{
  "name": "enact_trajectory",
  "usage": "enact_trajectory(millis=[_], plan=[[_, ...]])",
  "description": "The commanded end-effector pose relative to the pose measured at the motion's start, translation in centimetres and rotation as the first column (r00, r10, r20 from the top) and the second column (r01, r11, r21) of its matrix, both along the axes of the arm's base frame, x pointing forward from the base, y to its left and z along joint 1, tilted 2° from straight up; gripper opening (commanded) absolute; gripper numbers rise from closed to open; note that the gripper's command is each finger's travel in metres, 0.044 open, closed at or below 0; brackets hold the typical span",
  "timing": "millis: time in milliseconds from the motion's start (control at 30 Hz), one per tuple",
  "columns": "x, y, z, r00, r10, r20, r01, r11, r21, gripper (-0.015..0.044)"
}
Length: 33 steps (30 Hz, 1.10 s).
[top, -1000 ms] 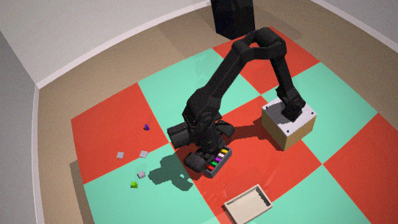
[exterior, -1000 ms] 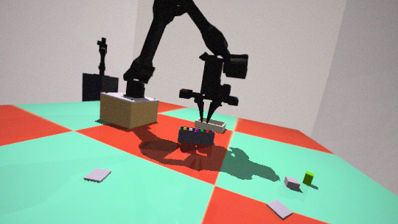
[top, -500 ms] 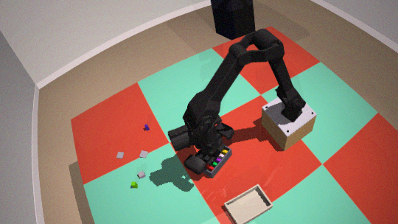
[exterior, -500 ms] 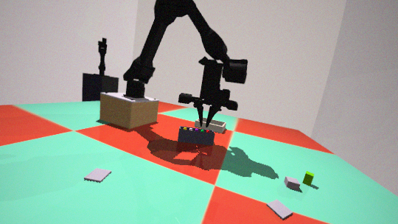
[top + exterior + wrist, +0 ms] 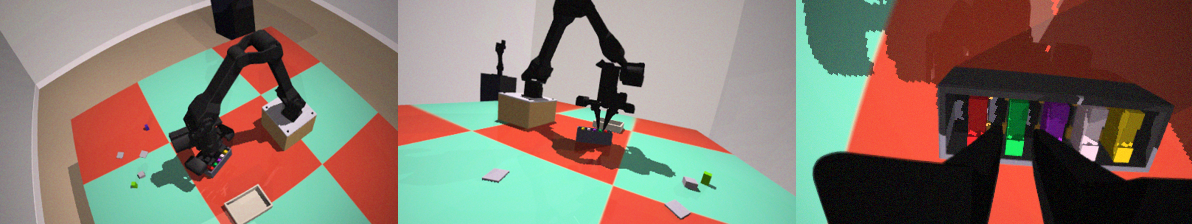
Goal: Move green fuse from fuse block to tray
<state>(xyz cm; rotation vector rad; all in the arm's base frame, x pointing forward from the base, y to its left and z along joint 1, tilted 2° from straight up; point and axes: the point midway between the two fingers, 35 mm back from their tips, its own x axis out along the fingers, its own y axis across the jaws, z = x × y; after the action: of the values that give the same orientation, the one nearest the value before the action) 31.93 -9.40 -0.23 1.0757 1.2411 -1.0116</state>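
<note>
Green fuse [image 5: 600,130] [image 5: 1016,127] in block, between tips of gripper [image 5: 601,129] [image 5: 1016,136]; fingers apart, gripping nothing.

Rises from tan box [image 5: 306,130] [image 5: 516,112] at far left with black arm [image 5: 222,79] [image 5: 550,42]; points slightly open gripper [image 5: 214,161] [image 5: 601,129] [image 5: 1016,136] down at fuse block [image 5: 220,167] [image 5: 594,138] [image 5: 1046,84]. Shows pale tray [image 5: 248,207] [image 5: 620,127] beyond, lime block [image 5: 134,185] [image 5: 707,178] at near right.

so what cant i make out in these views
- Whether the fingertips touch the green fuse: too small in the exterior view.
- Lower ends of the fuses: sunk in the fuse block in every view.
- Inside floor of the tray: exterior view, behind its near wall.
</note>
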Motion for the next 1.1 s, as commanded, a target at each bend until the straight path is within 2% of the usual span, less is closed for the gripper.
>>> enact_trajectory(millis=[0, 633, 1067], plan=[[0.0, -0.1, 0.0, 1.0, 0.006, 0.0, -0.006, 1.0, -0.004, 0.0074], [0.1, -0.1, -1.0, 1.0, 0.006, 0.0, -0.006, 1.0, -0.004, 0.0074], [0.1, 0.0, -0.9, 1.0, 0.0, 0.001, 0.0, 1.0, 0.0, 0.0]])
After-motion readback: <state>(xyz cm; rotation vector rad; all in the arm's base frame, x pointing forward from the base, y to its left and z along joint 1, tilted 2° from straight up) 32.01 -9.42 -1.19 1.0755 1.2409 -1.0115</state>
